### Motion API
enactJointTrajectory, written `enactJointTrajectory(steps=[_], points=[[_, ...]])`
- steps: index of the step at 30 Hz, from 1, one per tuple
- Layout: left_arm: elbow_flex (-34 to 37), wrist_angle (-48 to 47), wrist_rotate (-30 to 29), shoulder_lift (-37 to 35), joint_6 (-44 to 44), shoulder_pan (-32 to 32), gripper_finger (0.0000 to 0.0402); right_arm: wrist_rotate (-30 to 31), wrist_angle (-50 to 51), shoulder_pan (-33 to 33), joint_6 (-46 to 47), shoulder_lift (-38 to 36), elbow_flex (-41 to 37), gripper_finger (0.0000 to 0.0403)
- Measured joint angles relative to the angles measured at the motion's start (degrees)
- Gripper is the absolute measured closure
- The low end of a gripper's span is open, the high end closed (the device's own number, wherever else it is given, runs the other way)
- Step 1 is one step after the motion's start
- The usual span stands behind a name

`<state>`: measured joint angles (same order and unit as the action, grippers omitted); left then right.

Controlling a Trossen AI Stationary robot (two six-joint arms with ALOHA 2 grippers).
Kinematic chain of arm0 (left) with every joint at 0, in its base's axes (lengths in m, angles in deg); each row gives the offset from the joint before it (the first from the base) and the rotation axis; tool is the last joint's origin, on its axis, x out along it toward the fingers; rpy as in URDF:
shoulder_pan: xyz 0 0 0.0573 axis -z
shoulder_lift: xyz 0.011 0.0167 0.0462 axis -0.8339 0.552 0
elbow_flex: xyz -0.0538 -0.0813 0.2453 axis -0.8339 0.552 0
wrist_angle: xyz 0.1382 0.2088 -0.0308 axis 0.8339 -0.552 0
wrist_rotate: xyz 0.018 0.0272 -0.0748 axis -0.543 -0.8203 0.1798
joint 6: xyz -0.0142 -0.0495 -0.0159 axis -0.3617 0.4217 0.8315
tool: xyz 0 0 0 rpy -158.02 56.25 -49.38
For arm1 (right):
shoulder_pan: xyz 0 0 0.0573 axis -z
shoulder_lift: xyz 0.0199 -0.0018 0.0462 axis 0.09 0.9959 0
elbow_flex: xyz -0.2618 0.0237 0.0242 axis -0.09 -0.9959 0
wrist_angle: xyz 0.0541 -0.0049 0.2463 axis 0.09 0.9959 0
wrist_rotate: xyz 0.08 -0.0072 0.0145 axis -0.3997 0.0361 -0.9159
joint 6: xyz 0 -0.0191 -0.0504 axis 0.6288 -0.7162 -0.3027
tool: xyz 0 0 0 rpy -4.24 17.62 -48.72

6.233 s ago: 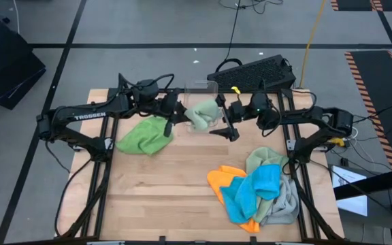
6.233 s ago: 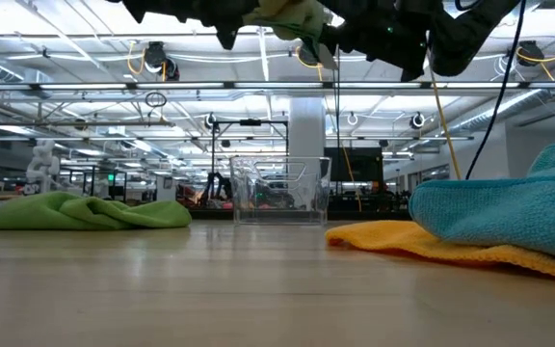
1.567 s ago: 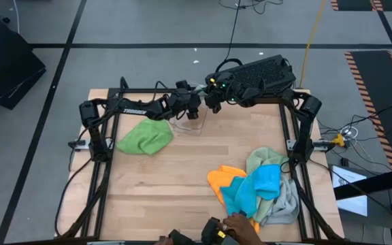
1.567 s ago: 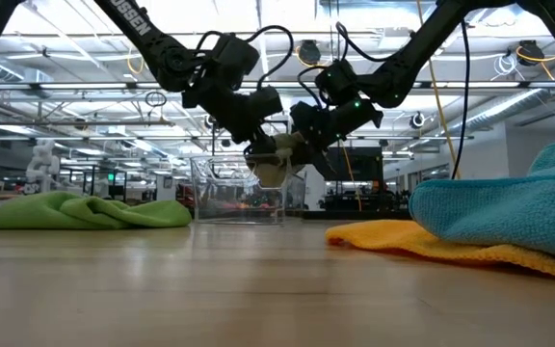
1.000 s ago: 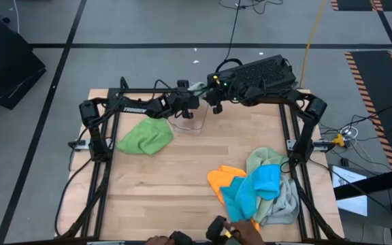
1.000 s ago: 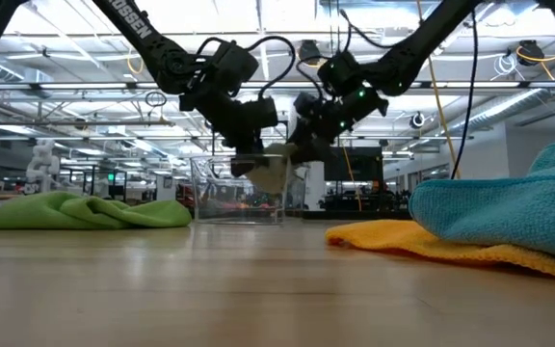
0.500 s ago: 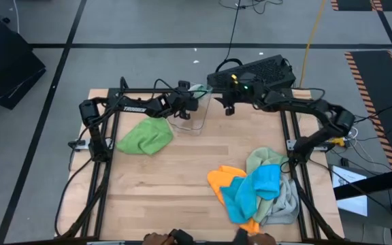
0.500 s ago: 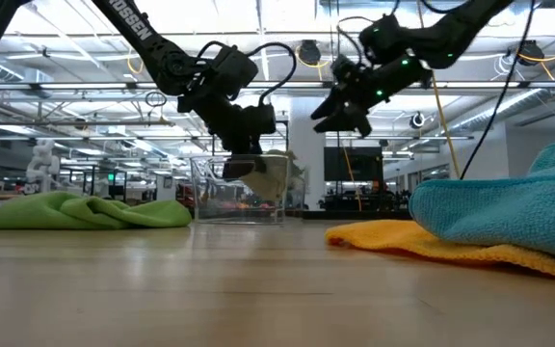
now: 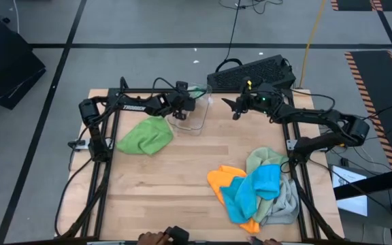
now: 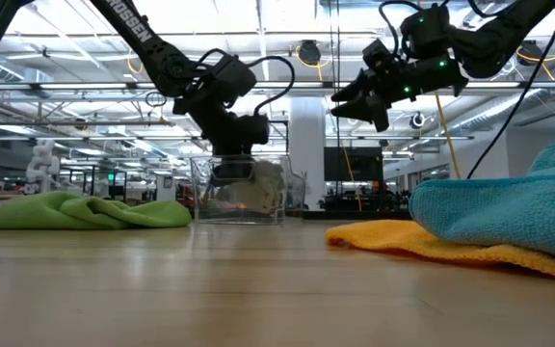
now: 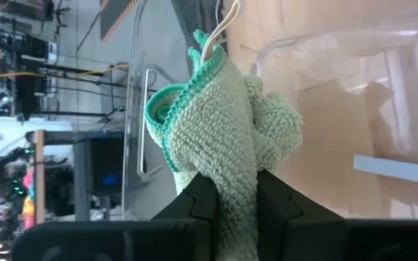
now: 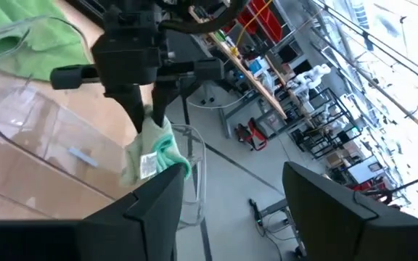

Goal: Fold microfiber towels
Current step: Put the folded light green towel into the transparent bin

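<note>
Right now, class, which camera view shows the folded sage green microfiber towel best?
The left wrist view: the folded sage green microfiber towel fills it, pinched between the left gripper fingers. The right wrist view shows it smaller, hanging in the clear plastic bin. The low view blurs it behind the bin wall; the high view barely shows it.

Six towels (image 9: pixel 260 184), one clear bin (image 9: pixel 197 116), two arms, one black case.
</note>
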<state>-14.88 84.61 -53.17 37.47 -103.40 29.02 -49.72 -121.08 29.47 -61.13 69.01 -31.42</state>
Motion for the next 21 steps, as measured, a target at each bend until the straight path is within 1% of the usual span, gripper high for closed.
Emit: enactJointTrajectory(steps=[5,8,13,16,19,21], points=[[0.00,-1.50,0.28,0.00,0.80,-0.28,0.0351,0.02,-0.03,0.00,0.44,0.04,0.00,0.0177],[0.00,-2.49,3.05,0.00,1.71,-0.87,0.0350,0.01,-0.02,0.00,0.48,0.04,0.00,0.0177],[-0.02,-0.77,3.03,-0.07,3.52,-2.29,0.0350,-0.02,-0.03,0.00,0.48,0.04,0.00,0.0177],[-0.04,0.86,3.61,1.71,3.14,-2.68,0.0349,-0.04,-0.01,0.00,0.48,0.04,0.00,0.0177],[0.06,2.18,3.38,3.28,2.72,-2.70,0.0336,-0.05,-0.02,-0.02,0.48,0.04,0.00,0.0177],[-0.04,2.74,1.41,4.13,2.20,-2.24,0.0320,0.00,0.00,-0.02,0.47,0.06,0.00,0.0177]])
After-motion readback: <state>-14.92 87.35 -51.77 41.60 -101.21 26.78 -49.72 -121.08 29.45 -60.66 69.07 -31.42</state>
